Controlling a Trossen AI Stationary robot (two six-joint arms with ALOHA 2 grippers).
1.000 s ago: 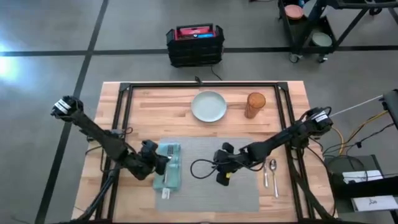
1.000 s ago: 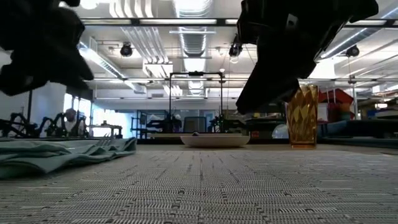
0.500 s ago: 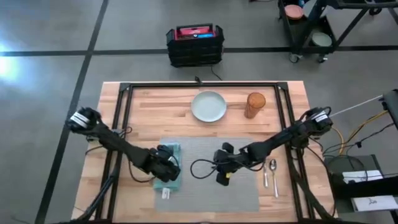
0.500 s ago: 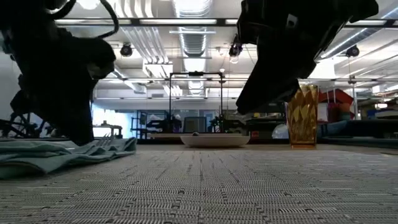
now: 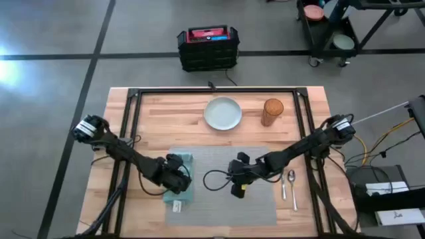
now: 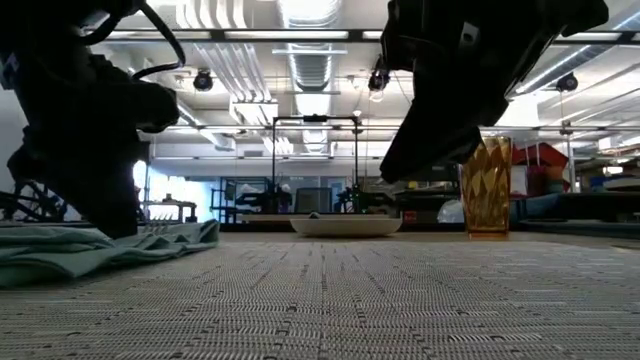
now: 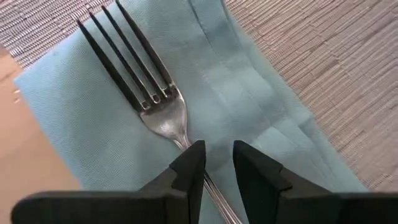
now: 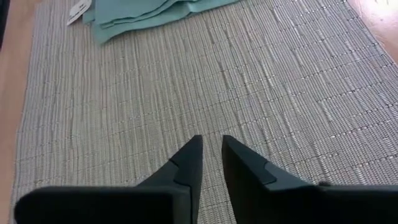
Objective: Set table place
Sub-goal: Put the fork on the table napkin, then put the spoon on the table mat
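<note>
High view, table: a big rectangular butcher-block top of pale wood strips, with a black metal frame rail running around it.
High view, place: a flat grey woven placemat, lying at the near middle of the table.
High view, napkin: a folded teal cloth on the placemat's left edge, partly under the left arm.
High view, left gripper: down over the napkin.
High view, right gripper: above the bare middle of the placemat.
High view, far side: a pale round plate and, just right of it, an amber faceted glass.
High view, cutlery: a spoon and a second piece whose kind I cannot tell lie on the wood just right of the placemat.
Low view, placemat: coarse ribbed weave filling the foreground; the rumpled napkin sits at left, the shallow plate and glass stand beyond.
Left wrist view, fork: shiny metal, four dark tines, lying flat on the smooth napkin.
Left wrist view, fingers: a narrow gap between them, set either side of the fork's neck; whether they touch it I cannot tell.
Right wrist view, fingers: nearly together, a slim gap, grasping nothing, over the woven mat.
</note>
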